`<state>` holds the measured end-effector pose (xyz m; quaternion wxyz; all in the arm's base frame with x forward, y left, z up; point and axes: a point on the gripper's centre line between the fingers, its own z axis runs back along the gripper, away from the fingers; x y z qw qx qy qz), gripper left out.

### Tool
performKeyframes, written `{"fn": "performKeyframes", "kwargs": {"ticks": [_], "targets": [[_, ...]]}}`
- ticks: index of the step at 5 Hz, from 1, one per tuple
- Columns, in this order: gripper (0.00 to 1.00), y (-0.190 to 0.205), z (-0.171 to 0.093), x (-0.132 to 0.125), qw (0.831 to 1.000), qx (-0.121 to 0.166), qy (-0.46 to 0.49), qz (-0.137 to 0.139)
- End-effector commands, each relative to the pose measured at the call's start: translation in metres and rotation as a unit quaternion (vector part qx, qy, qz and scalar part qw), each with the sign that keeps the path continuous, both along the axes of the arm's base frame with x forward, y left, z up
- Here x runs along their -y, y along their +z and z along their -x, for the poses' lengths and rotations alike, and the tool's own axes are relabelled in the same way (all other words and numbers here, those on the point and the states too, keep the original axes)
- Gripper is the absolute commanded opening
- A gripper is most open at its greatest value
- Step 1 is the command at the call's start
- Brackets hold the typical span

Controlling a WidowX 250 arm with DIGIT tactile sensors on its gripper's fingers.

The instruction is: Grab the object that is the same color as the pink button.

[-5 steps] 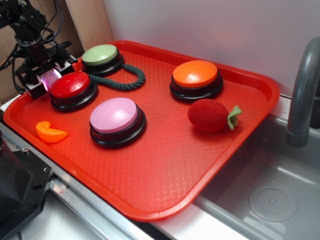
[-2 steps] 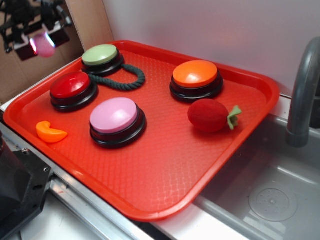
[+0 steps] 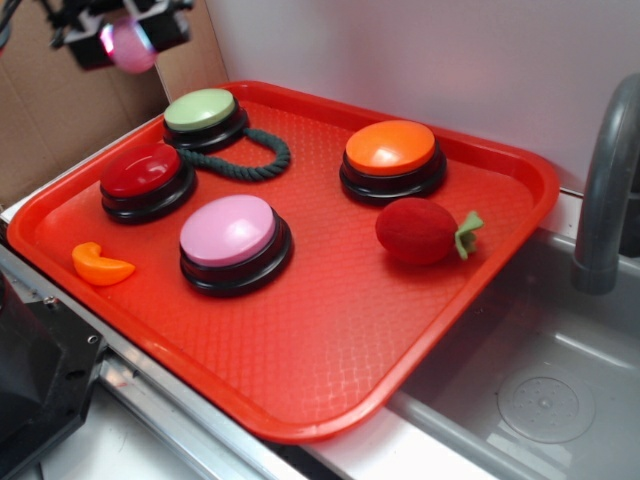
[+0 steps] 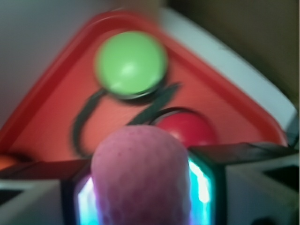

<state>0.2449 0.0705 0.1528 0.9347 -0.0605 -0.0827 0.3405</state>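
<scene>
High above the red button, the gripper [image 3: 127,35] is clamped on the small pink dimpled ball [image 4: 140,176], whose smooth, rounded shape could squirm out of so narrow a pinch and drop onto the red tray [image 3: 330,350].

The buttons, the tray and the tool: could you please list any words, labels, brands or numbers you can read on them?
None can be read in either view.
The pink button, red button, green button and orange button have plain tops.
The tray shows only an embossed pattern.
The tool, shut on the pink ball, bears no legible marking.
</scene>
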Motion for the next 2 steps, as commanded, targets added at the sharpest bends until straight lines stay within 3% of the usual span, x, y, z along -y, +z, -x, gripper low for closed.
{"fn": "performKeyframes", "kwargs": {"ticks": [1, 2], "targets": [[0.0, 0.001, 0.001, 0.021, 0.987, 0.015, -0.157, 0.013], [0.0, -0.011, 0.001, 0.019, 0.988, -0.007, -0.152, 0.018]]}}
